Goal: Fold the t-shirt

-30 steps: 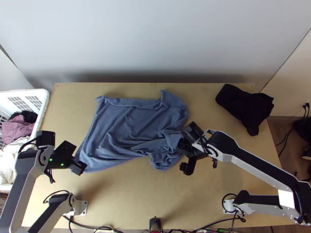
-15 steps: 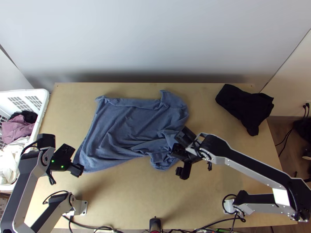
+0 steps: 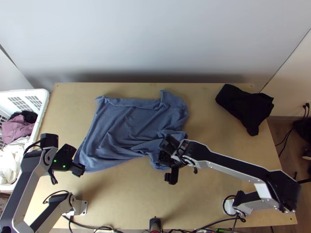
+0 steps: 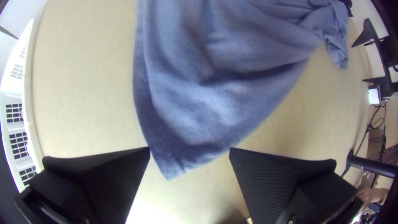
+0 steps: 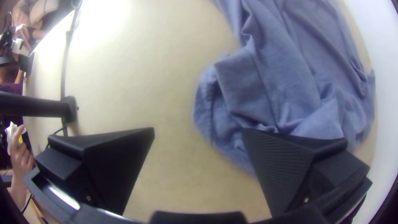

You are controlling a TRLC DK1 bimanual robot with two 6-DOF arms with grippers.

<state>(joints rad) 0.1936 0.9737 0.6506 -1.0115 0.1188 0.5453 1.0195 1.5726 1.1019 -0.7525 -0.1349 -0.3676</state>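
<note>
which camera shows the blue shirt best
The top view: it takes in nearly all of the blue shirt, though the right gripper hides part. The left wrist view shows a flat corner between the open fingers of the left gripper; the right wrist view shows the bunched, creased side.

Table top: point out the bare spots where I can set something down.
The table is bare between near edge and blue t-shirt, between t-shirt and black cloth, and between t-shirt and white basket. Crowded: the t-shirt's near side, with the left pincer at one corner and the right pincer at its bunched end.
</note>
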